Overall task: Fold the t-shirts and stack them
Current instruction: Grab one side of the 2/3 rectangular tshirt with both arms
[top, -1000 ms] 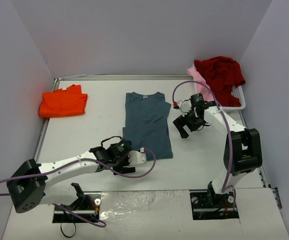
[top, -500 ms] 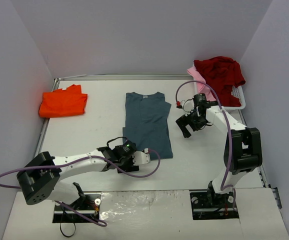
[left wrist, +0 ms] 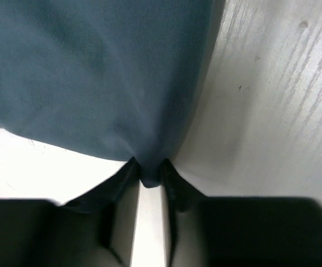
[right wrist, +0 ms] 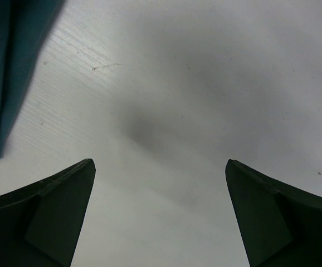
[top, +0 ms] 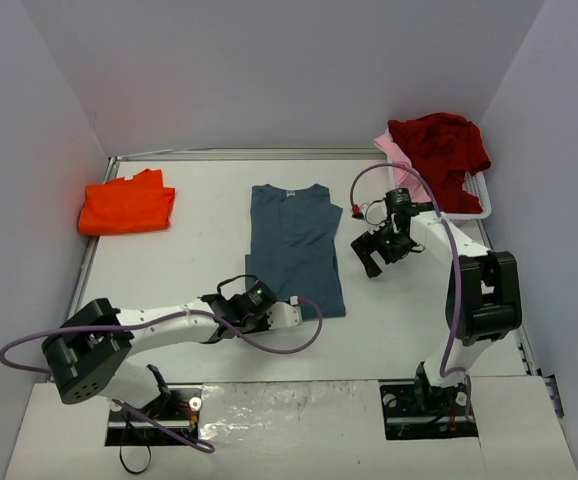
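Left gripper [left wrist: 149,172] pinches the near hem of the slate blue-grey t-shirt [top: 294,245].

The shirt lies flat mid-table [top: 169,270], collar away from the arms. The left fingers are clamped on a small bunch of cloth at its near left corner, and the rest spreads away beyond them. The right gripper [top: 371,262] hangs with its jaws spread wide and nothing between them, just beside the shirt's right edge. The orange t-shirt [top: 127,205] sits folded far left. The dark red t-shirt [top: 439,145] and the pale pink t-shirt [top: 389,150] are heaped on the white basket [top: 474,205] far right.
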You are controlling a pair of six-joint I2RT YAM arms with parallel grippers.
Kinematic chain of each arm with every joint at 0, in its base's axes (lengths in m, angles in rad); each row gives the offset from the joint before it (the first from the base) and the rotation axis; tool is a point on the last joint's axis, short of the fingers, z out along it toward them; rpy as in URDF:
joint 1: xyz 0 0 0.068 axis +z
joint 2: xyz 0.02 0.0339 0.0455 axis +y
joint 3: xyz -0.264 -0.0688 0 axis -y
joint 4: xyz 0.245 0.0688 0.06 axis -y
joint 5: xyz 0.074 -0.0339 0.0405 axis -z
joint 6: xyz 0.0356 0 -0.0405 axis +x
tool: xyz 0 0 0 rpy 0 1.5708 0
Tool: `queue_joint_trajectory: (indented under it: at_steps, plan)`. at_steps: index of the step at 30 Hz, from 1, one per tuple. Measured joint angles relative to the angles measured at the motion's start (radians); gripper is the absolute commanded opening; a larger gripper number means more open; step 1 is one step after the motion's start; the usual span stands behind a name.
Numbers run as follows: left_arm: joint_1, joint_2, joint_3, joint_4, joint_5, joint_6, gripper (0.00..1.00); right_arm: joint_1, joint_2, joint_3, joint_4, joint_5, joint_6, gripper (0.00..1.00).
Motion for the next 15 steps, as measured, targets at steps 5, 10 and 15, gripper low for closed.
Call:
queue_joint_trajectory:
  at_steps: [5, 10, 15]
  plan:
    - [-0.003, 0.031, 0.000, 0.027, -0.026, -0.002, 0.11, 0.000, 0.000, 0.000, 0.000, 0.000, 0.000, 1.00]
    - [-0.004, 0.034, 0.002, 0.028, -0.033, -0.002, 0.04, 0.000, 0.000, 0.000, 0.000, 0.003, 0.000, 1.00]
    - [-0.002, 0.018, 0.010, -0.010, 0.003, -0.003, 0.02, 0.000, -0.026, 0.000, -0.009, -0.015, -0.005, 1.00]
